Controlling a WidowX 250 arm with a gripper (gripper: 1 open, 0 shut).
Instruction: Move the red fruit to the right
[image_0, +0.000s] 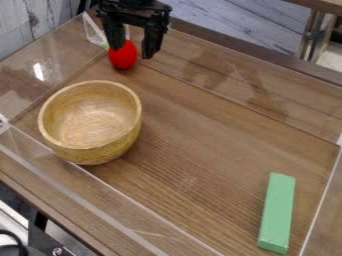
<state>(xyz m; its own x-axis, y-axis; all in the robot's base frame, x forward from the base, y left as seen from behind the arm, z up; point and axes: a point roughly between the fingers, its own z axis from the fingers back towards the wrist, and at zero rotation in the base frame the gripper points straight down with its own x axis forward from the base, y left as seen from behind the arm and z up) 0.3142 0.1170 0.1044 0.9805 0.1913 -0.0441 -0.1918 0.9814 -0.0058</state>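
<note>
The red fruit (123, 56) is a small red toy lying on the wooden table near the far left corner. My black gripper (134, 40) hangs right above it, open, with one finger to the left of the fruit and the other to its right. The fingertips (154, 45) reach down to about the fruit's top. Nothing is held. The fruit's upper part is partly covered by the gripper.
A wooden bowl (90, 121) stands at the left, in front of the fruit. A flat green block (277, 212) lies at the front right. Clear plastic walls (54, 45) ring the wooden table (214, 130).
</note>
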